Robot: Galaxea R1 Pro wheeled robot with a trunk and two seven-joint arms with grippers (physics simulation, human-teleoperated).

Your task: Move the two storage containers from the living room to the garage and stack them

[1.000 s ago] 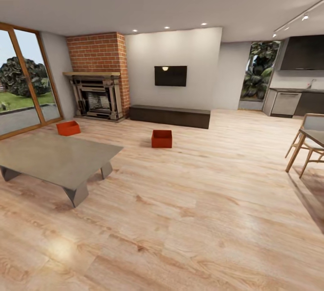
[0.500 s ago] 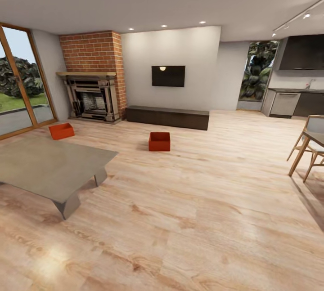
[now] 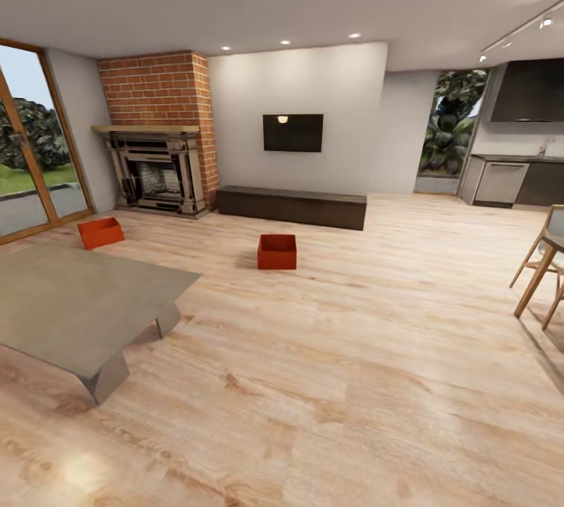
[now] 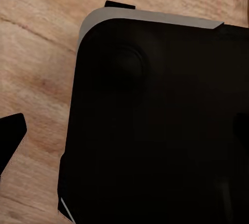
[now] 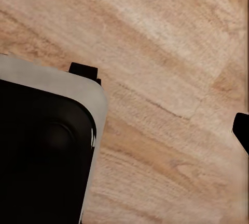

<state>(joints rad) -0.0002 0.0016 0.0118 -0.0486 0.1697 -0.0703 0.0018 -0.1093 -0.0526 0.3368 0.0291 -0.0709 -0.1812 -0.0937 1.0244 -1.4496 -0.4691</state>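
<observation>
Left wrist view: a black fingertip (image 4: 11, 135) of the left claw shows at the frame edge, over pale wood plank floor (image 4: 36, 42). A large black rounded-corner body with a grey rim (image 4: 155, 125), apparently part of the robot, takes up most of the frame. Whether this claw is parted or closed: cannot tell. Nothing is seen held.

Right wrist view: a black fingertip (image 5: 241, 130) of the right claw sits at the frame edge, above the same plank floor (image 5: 166, 78). The black grey-rimmed body (image 5: 46, 151) occupies one corner. Claw state: cannot tell. The camera looks straight down at the floor.

Head view: living room. One orange-red open-topped rectangular plastic bin (image 3: 277, 251) stands on the wood floor (image 3: 352, 382), in front of the long dark low bench (image 3: 292, 206). The second identical bin (image 3: 100, 232) lies well apart to the left, near the red-brick fireplace (image 3: 157, 131) and beyond the low grey coffee table (image 3: 74, 307). Black flat TV (image 3: 293, 133) on the white wall above the bench. Glazed wood-framed doors at left; kitchen counter and a wooden chair (image 3: 544, 272) at right.
</observation>
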